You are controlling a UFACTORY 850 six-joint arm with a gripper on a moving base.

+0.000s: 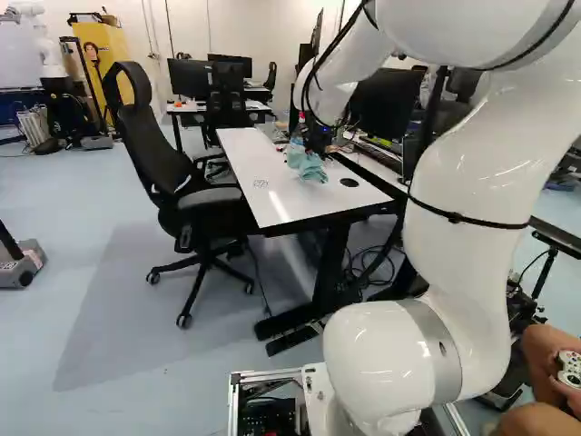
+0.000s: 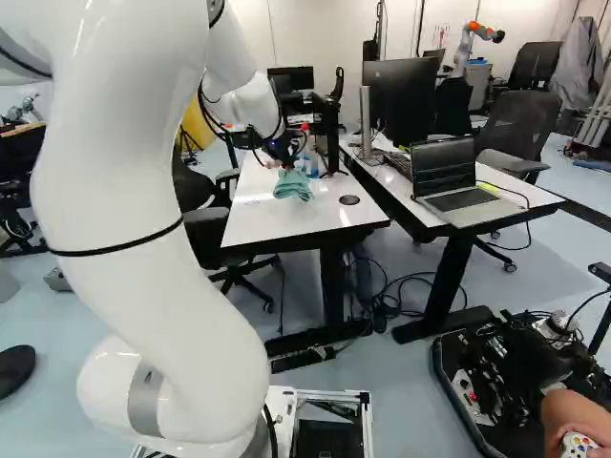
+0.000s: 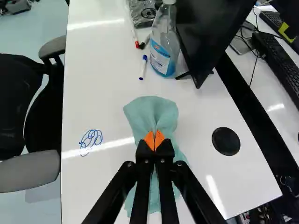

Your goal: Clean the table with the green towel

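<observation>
One white table (image 3: 103, 191) is standing ahead of the arm (image 1: 463, 200), its glossy top catching streaks of light. Two orange-padded fingers (image 3: 148, 140) of the gripper (image 2: 286, 162) are pinching together on the green towel (image 3: 152, 112) — cloth is bunching between them, spreading ahead and beneath, over the tabletop. Whether all of it is touching, I cannot tell. Blue scribble (image 3: 90, 141) is marking the surface between towel and black office chair (image 1: 152, 136). Ahead of the gripper, a spray bottle (image 3: 165, 44) is standing upright, a blue-capped marker (image 3: 143, 68) lying near it. Across a gap, the neighbouring desk (image 2: 520, 198) is holding an open laptop (image 2: 463, 198) — pale floor (image 1: 82, 209) is stretching around.
</observation>
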